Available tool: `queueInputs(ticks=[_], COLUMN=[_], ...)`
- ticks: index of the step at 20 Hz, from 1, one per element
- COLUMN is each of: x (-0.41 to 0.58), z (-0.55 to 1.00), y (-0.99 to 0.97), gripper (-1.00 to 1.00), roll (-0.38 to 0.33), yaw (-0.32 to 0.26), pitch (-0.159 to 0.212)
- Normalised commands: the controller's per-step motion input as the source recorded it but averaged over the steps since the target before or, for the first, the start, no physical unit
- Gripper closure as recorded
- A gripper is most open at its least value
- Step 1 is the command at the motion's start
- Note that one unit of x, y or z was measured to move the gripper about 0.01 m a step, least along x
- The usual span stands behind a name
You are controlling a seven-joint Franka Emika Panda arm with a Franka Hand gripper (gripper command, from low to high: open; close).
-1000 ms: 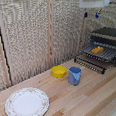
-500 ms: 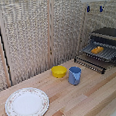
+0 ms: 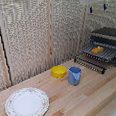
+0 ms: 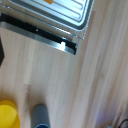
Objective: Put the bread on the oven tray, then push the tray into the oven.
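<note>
Exterior and wrist views. We see the white boxy claw (image 3: pixel 97 8) with its two short dark fingers high above the dark boxy toaster oven (image 3: pixel 108 34), a little higher than half a second ago; its fingers hang apart and hold nothing. The small orange-brown oblong bread (image 3: pixel 97 50) lies on the flat wire-barred metal oven pan (image 3: pixel 108 54), which projects from the oven's front. We judge the placing step complete and the claw retreating before the push; the pan is not yet slid home. On the wooden worktop (image 3: pixel 87 94) stand a round yellow bowl (image 3: pixel 58 71), a blue cup (image 3: pixel 74 75) and a round patterned plate (image 3: pixel 27 104), well apart from the oven.
</note>
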Motion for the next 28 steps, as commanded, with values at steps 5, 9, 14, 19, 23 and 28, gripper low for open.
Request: queueInputs(ticks=[5,9,14,19,23,28], x=[-0.209,0.000,-0.002,-0.046,-0.011,-0.008], z=[-0.10,-0.28,-0.28,-0.28,-0.32,-0.25], y=[0.02,0.21,0.12,0.00,0.00,0.01], gripper=[-1.00,-1.00,-1.00,-1.00,-1.00,-1.00], roll=[-0.287,-0.331,-0.326,-0.304,-0.242,-0.169], yaw=[0.192,0.144,0.176,0.240,0.294,0.314], pitch=[0.227,0.156,0.147,0.138,0.131,0.164])
